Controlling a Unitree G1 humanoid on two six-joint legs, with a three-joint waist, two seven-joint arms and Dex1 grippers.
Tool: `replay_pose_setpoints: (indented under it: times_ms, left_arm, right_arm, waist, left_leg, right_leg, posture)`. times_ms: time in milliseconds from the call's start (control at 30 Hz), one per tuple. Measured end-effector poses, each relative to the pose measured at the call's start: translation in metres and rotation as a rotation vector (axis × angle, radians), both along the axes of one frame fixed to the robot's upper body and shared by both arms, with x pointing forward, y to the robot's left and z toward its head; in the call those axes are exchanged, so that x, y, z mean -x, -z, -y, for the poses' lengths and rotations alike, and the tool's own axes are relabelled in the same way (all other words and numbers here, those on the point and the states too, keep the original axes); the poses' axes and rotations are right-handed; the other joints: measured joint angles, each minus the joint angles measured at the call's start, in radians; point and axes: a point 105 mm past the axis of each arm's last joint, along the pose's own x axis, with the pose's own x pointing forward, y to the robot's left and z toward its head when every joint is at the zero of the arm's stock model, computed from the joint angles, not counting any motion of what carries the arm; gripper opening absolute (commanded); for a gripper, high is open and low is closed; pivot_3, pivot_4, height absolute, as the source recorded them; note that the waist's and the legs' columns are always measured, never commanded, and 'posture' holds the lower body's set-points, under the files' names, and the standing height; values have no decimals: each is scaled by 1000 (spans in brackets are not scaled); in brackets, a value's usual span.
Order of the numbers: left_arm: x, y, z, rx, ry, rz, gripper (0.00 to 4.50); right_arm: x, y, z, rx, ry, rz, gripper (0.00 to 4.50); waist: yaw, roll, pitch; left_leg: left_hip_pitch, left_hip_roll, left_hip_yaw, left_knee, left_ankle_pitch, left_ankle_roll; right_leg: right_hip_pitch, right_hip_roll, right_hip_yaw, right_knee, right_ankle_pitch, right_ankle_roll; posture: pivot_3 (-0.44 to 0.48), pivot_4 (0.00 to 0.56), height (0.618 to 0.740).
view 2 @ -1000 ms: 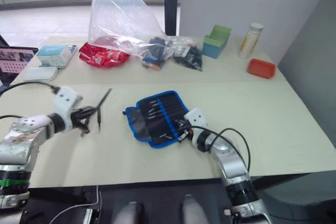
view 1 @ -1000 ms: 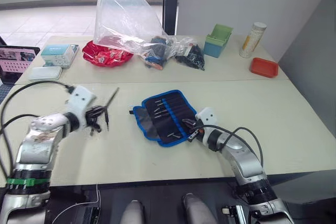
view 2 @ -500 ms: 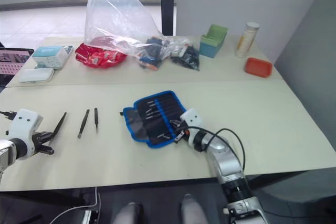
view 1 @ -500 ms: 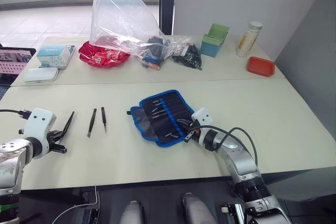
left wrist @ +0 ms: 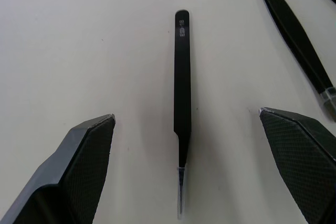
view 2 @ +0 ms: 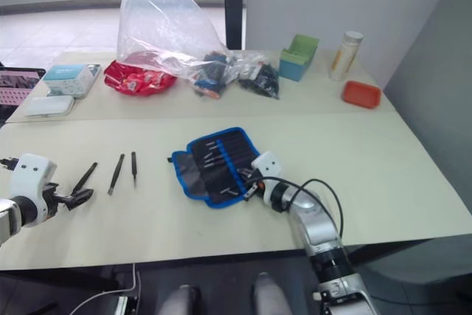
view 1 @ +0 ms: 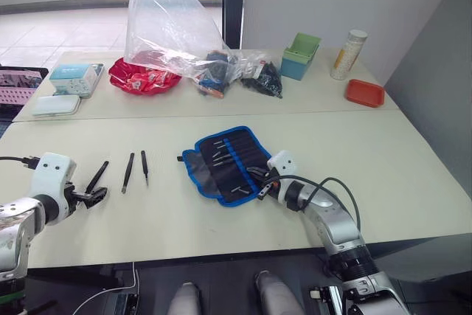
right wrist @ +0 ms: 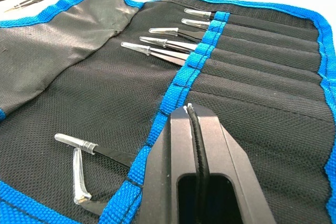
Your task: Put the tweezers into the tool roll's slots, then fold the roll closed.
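Head views: tool roll [view 1: 228, 165] spread open at table [view 1: 413, 175] centre; three loose tweezers [view 1: 128, 172] lying well to its left, apart from it. Left gripper [view 1: 96, 195] low beside the leftmost tweezer; right gripper [view 1: 263, 186] over the roll's near right edge.

Left wrist view: fingers [left wrist: 79, 166] spread wide, straddling one tweezer [left wrist: 181, 98] flat on the table, not touching it.

Right wrist view: fingers [right wrist: 173, 150] pressed together, empty, above the roll's slots [right wrist: 252, 77]; several tweezers [right wrist: 163, 40] already tucked in.

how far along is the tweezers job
Partly done: several tweezers already sit in the tool roll. The open left tool straddles one loose tweezer; two more lie beside it. The right tool rests shut on the roll. Folding remains.
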Motion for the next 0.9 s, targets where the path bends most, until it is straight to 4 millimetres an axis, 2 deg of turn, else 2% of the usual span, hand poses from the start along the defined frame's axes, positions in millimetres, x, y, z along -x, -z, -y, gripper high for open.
replay_pose_setpoints:
  times_ms: [100,200,467,600,733,833,867,900]
  left_arm:
    - [-2,-19,0,35,35,127,4473]
    - [5,-23,-6,44,68,185,4473]
    - [38,20,-30,226,125,147,4473]
    - [36,24,-31,254,139,156,4473]
    - [30,41,-22,236,188,99,4473]
    - [22,44,-17,205,224,106,4473]
    - [19,44,-17,193,231,108,3908]
    - [17,45,-17,188,231,112,3672]
  right_arm:
    - [1,0,-2,2,-14,2,0]
    - [1,0,-4,3,-24,2,0]
    - [1,1,-4,6,-24,2,0]
    - [1,1,-4,6,-23,1,0]
    - [1,1,-5,3,-22,0,0]
    - [1,2,-4,1,-9,0,0]
    - [1,2,-3,1,-6,0,0]
    - [1,2,-3,2,-4,0,0]
  waist:
    - [-2,0,0]
    - [-7,0,0]
    - [-4,-1,0]
    - [0,-2,0]
    - [-1,-2,0]
    - [2,-2,0]
    - [3,-2,0]
    - [5,-2,0]
  left_leg:
    - [0,0,0,0,0,0]
    - [1,0,1,-1,0,0]
    - [1,0,1,-1,0,0]
    - [0,0,0,1,0,0]
    - [1,0,0,0,0,0]
    - [1,0,1,0,0,0]
    - [1,0,1,1,0,0]
    - [2,0,1,1,0,0]
  right_leg:
    - [0,0,0,0,0,0]
    - [0,0,0,0,0,0]
    - [0,0,0,0,-4,-7]
    - [0,0,0,0,-4,-7]
    - [0,0,0,1,-3,-6]
    - [0,0,0,1,-3,-6]
    - [1,0,0,1,-3,-6]
    - [1,0,0,2,-3,-6]
  posture:
    - [0,150,733]
    - [0,150,733]
    - [0,150,733]
    - [0,150,733]
    - [0,150,733]
    - [0,150,733]
    - [0,150,733]
    - [0,150,733]
